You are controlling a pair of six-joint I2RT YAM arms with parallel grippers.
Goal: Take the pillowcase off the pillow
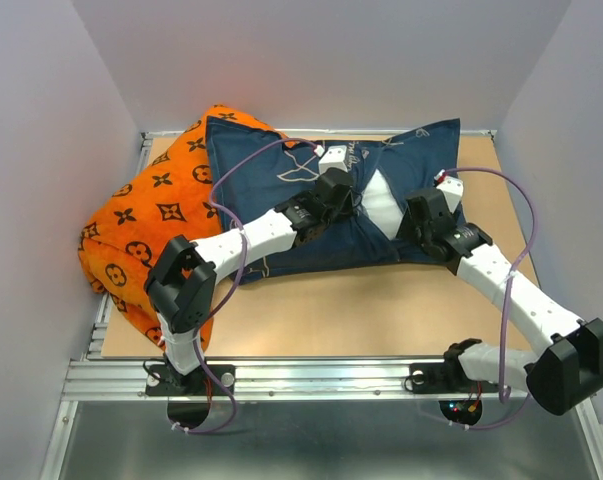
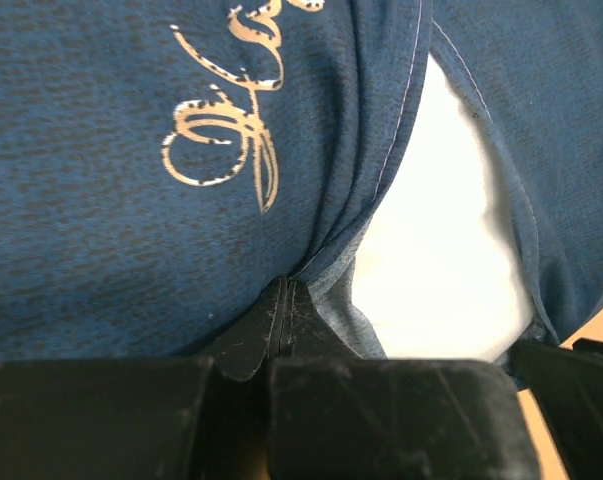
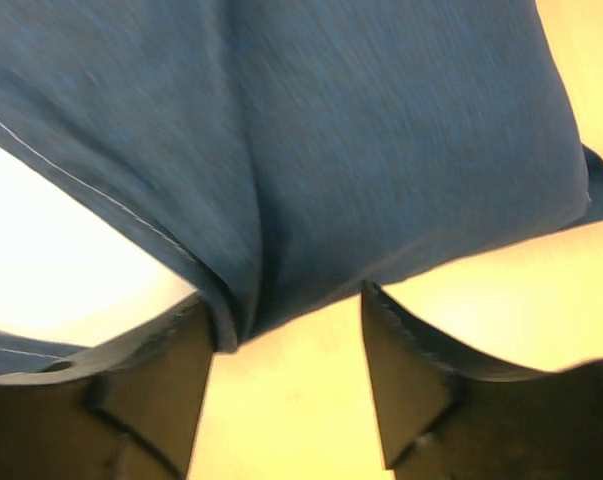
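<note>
The navy pillowcase (image 1: 271, 190) lies at the back of the table with the white pillow (image 1: 383, 200) showing through its slit. My left gripper (image 1: 353, 198) is shut on the pillowcase edge on the left side of the slit; in the left wrist view its fingertips (image 2: 284, 292) pinch a fold of blue fabric (image 2: 131, 200) beside the white pillow (image 2: 431, 270). My right gripper (image 1: 411, 232) is open at the pillowcase's near edge, right of the slit. In the right wrist view, blue fabric (image 3: 381, 150) hangs just above the right gripper (image 3: 286, 310), with pillow (image 3: 61, 260) at left.
An orange cushion with black motifs (image 1: 151, 210) leans against the left wall, touching the pillowcase's left corner. Grey walls close in the left, back and right. Bare wooden tabletop (image 1: 361, 310) lies in front of the pillowcase, and a metal rail (image 1: 331, 375) runs along the near edge.
</note>
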